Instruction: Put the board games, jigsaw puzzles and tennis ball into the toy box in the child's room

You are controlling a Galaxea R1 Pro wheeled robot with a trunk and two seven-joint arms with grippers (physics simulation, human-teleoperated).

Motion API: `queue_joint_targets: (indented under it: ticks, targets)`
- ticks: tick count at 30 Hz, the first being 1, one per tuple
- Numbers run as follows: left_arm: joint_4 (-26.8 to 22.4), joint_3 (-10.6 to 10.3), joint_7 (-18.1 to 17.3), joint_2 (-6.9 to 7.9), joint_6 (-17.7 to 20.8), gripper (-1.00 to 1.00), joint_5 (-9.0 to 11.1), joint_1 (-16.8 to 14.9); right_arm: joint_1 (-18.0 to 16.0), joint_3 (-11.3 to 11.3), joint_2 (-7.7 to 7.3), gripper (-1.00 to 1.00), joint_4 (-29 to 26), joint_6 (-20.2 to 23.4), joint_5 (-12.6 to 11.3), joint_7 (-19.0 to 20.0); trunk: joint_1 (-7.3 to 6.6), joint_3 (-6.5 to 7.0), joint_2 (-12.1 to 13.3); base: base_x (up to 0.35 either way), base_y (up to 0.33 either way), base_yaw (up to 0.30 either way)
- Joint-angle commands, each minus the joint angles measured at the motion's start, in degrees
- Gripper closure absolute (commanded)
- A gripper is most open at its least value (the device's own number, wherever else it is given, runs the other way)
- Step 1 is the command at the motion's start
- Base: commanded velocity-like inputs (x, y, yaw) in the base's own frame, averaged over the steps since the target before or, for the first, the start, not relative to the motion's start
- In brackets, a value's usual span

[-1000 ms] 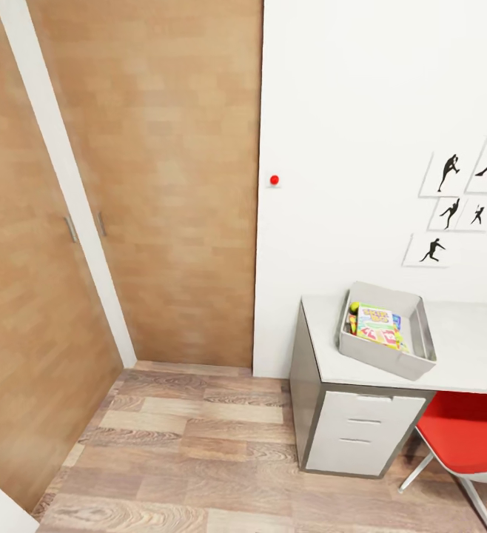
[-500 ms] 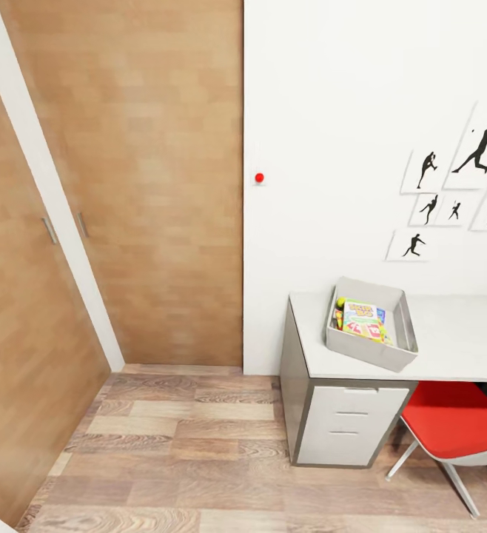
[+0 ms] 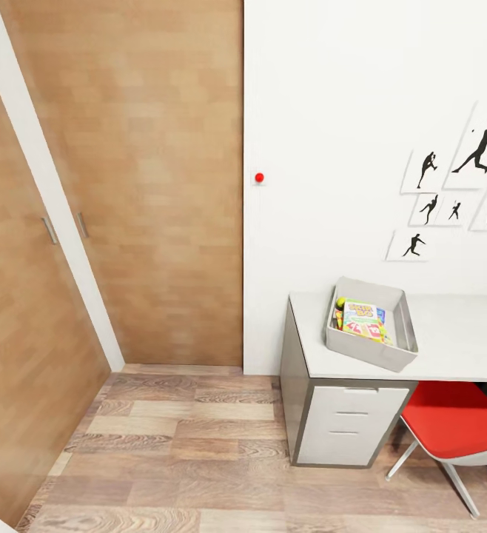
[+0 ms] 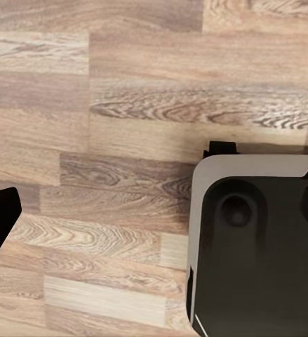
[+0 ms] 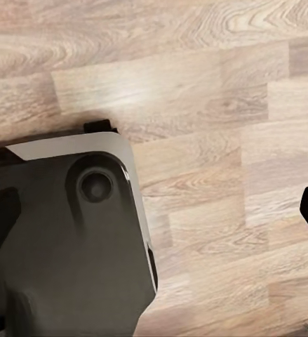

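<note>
The grey toy box (image 3: 367, 353) stands on the left end of the white table (image 3: 458, 337), turned a little askew. Inside it lies an orange-green board game (image 3: 362, 320) with a blue edge showing behind it, and the yellow-green tennis ball (image 3: 340, 302) sits in the far left corner. Whether the jigsaw puzzles lie underneath I cannot tell. The bed is out of view. My left gripper (image 4: 154, 217) and right gripper (image 5: 154, 214) hang over the wooden floor beside my dark base, both open with nothing between the fingers.
White drawers (image 3: 345, 426) sit under the table's left end, and a red chair (image 3: 451, 423) is tucked in to their right. Wooden closet doors (image 3: 147, 185) fill the left and the back. Wood floor (image 3: 184, 444) lies between me and the table.
The head view shifted between one second and half a second ago, so the table and box sit further left and higher. Since then nothing has moved.
</note>
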Motion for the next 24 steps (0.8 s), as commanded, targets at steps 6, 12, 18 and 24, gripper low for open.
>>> queue_joint_targets:
  ticks: [6,12,18,24]
  targets:
    - [0.1,0.5,0.2,-0.04,-0.2,-1.00,-0.6,-0.1,0.0,0.5,-0.17,-1.00,-0.1,-0.1,-0.5,-0.2,0.03,-0.12,-0.1,0.000,0.000,0.000]
    - [0.1,0.5,0.2,-0.04,-0.2,-1.00,-0.6,-0.1,0.0,0.5,-0.06,-1.00,-0.1,-0.1,-0.4,-0.2,0.03,-0.12,-0.1,0.000,0.000,0.000]
    - [0.1,0.5,0.2,-0.05,-0.2,-1.00,-0.6,-0.1,0.0,0.4,0.00,-1.00,-0.1,-0.2,-0.5,-0.2,0.03,-0.12,-0.1,0.000,0.000,0.000]
    - [0.1,0.5,0.2,-0.05,-0.2,-1.00,-0.6,-0.1,0.0,0.3,0.02,-1.00,-0.2,-0.3,-0.7,-0.2,0.03,-0.12,-0.1,0.000,0.000,0.000]
